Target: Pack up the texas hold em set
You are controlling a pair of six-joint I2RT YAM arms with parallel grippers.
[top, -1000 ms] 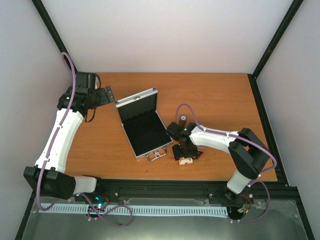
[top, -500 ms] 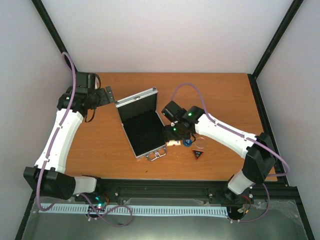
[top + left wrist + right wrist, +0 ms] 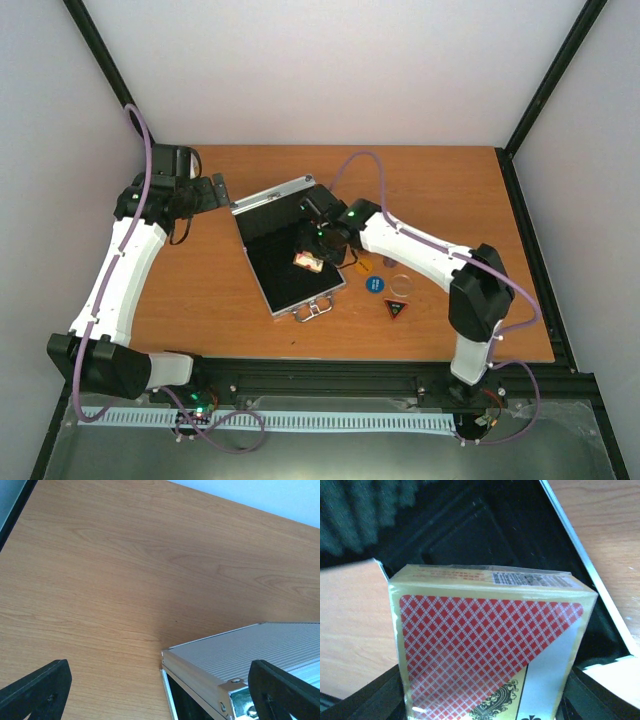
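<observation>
I held card deck (image 3: pixel 490 640) in right gripper (image 3: pixel 310 260) over open case (image 3: pixel 272 283); left gripper (image 3: pixel 215 190) stood wide, empty, just beside case.

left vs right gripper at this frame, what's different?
The left gripper is wide open and empty; the right gripper is shut on the red card deck. The left gripper sits outside the case, by its lid's far left corner; the right gripper hangs over the case's black interior. Shared: both are at the open case.
</observation>
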